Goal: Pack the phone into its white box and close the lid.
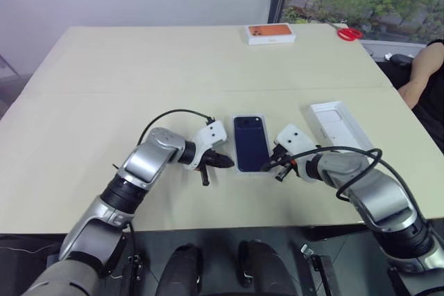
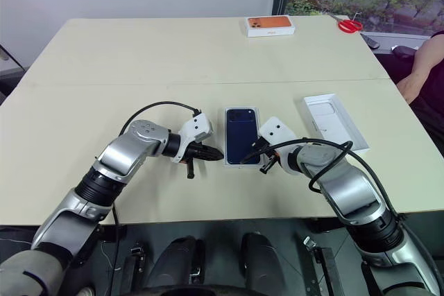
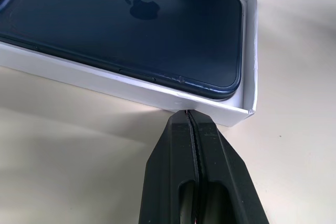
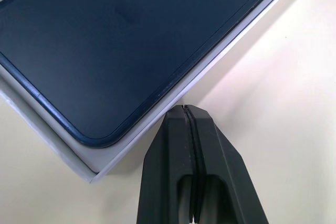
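The phone (image 1: 250, 142) lies in the white box (image 3: 251, 51); both pincers, left (image 1: 229, 162) and right (image 1: 266, 166), pressed together beside its long edges; the lid (image 1: 338, 125) lies apart on the surface (image 1: 104, 102).

We note a pale beige worktop (image 1: 139, 88). Directly on it lie the white box (image 1: 237, 168) near the front edge, the lid (image 1: 338, 124) to its right, an orange-topped box (image 1: 270, 33) and red scissors (image 1: 350, 33) at the far edge.

The phone (image 1: 250, 143) lies in the white box (image 3: 157, 94); the lid (image 1: 340, 124) sits to its right
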